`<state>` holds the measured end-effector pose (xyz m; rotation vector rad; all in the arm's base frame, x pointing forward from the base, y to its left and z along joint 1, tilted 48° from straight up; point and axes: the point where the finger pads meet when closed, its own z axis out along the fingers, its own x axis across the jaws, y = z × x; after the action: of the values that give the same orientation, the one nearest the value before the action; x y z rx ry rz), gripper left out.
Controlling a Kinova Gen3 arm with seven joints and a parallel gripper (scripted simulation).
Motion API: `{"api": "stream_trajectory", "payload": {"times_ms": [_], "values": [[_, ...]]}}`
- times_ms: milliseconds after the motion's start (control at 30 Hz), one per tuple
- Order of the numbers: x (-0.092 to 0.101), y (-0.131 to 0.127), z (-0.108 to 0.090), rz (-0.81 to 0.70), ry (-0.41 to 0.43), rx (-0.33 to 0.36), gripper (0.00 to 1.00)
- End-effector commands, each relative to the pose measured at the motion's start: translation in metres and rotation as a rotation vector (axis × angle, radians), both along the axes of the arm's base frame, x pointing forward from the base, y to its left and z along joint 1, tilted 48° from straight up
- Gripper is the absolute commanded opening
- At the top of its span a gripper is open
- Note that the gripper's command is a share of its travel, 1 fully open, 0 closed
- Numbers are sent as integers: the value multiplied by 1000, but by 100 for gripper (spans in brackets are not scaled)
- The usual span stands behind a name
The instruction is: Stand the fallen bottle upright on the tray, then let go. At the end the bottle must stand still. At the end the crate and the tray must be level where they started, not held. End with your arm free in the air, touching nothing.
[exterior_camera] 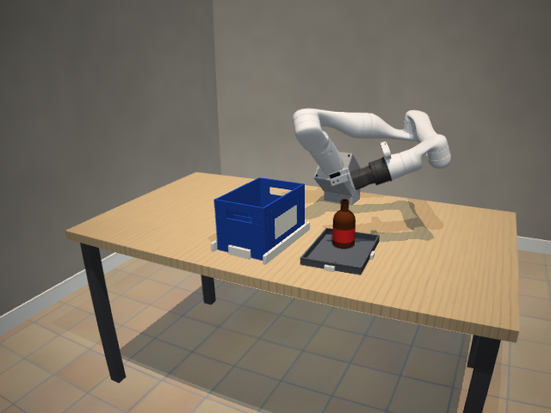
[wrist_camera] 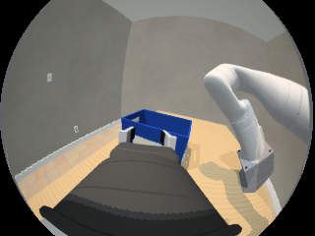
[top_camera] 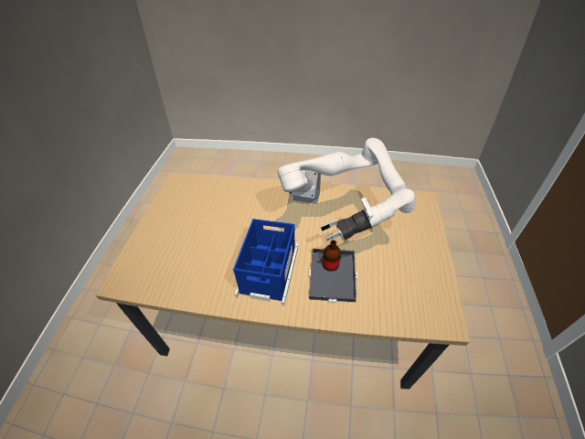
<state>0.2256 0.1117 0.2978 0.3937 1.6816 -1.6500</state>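
A brown bottle [top_camera: 331,256] with a red label stands upright on the dark grey tray [top_camera: 332,281], near the tray's far end. It also shows in the exterior view [exterior_camera: 343,224] on the tray [exterior_camera: 340,251]. My gripper [top_camera: 329,230] is open and empty, held level above and behind the bottle, apart from it. In the exterior view my gripper [exterior_camera: 338,177] shows in front of the arm's base. In the wrist view the fingertips point at the blue crate [wrist_camera: 157,125]; the bottle is hidden there.
The blue crate [top_camera: 265,258] with inner dividers stands level between white guide rails, left of the tray; it also shows in the exterior view [exterior_camera: 260,215]. The arm's base [top_camera: 305,187] stands at the table's far side.
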Motion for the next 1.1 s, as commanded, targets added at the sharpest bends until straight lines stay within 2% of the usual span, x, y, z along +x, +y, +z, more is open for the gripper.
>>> {"api": "stream_trajectory", "payload": {"times_ms": [0,200,233,1067], "values": [[-6,-1,2,-9,6,3,100],[-6,0,3,-9,6,2,100],[-6,0,3,-9,6,2,0],[-6,0,3,-9,6,2,0]]}}
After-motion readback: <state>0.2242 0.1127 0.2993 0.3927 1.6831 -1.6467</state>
